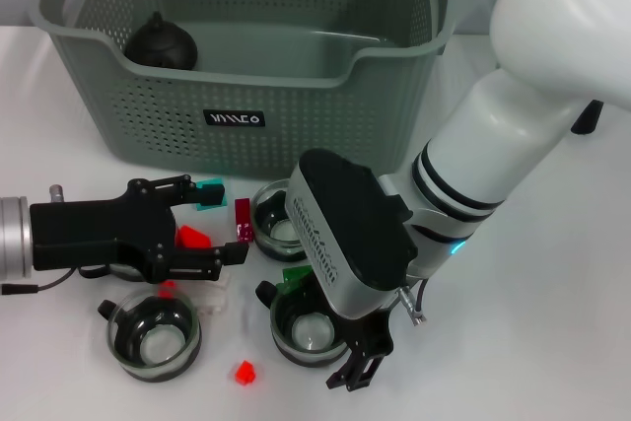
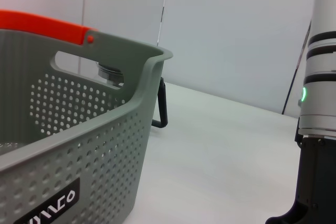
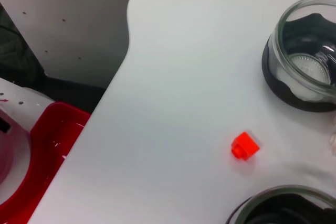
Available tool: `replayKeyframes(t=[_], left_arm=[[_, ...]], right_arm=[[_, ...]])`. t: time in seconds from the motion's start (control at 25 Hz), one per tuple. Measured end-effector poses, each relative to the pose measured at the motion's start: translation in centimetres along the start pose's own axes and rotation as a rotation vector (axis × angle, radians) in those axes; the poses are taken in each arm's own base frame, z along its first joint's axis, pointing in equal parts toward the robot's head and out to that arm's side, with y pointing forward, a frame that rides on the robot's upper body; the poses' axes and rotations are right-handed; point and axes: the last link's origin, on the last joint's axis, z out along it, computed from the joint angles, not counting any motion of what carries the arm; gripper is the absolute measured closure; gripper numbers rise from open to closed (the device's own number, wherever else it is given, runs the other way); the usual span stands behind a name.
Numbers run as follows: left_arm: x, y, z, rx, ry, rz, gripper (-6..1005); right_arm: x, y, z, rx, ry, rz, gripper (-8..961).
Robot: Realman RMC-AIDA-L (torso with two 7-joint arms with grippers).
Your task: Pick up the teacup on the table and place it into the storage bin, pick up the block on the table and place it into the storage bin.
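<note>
Materials and surface finishes at the worktable.
The storage bin [image 1: 296,96] was matt grey-green perforated plastic with an orange plastic clip [image 2: 47,24] at its rim. Each teacup [image 1: 153,337] was clear glossy glass in a black base. The small block [image 3: 244,146] was bright orange-red plastic. The table [image 1: 552,322] was smooth matt white; the right arm's shell [image 1: 552,56] was glossy white plastic.
</note>
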Motion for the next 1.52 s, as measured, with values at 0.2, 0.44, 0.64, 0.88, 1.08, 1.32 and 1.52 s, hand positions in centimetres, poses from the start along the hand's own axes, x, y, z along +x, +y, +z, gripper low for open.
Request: replayKeyframes(t=[0.2, 0.44, 0.64, 0.88, 1.08, 1.32, 1.52], left_arm=[[-0.03, -0.10, 0.00, 0.007, -0.002, 0.001, 140], [-0.07, -0.09, -0.01, 0.008, -0.003, 0.000, 140], [-0.09, -0.07, 0.02, 0.008, -0.002, 0.000, 141], [-0.10, -0.08, 0.03, 0.009, -0.003, 0.002, 141], [-0.10, -0.08, 0.03, 0.009, -0.003, 0.004, 141], [-0.12, -0.06, 0.01, 0.009, -0.003, 0.007, 141], [-0.17, 0.02, -0.03, 0.006, -0.002, 0.006, 141]], right_arm=[[-0.03, -0.06, 0.09, 0.007, 0.002, 0.006, 81], [-0.15, -0.11, 0.02, 0.004, 0.006, 0.031, 140], [0.01, 0.06, 0.16, -0.005, 0.021, 0.031, 246], [0.17, 0.15, 0.16, -0.010, 0.025, 0.043, 484], [0.23, 0.25, 0.18, -0.016, 0.029, 0.054, 715], [0.29, 0.47, 0.21, -0.026, 0.029, 0.061, 879], [0.33, 0.64, 0.05, -0.035, 0.022, 0.077, 886]])
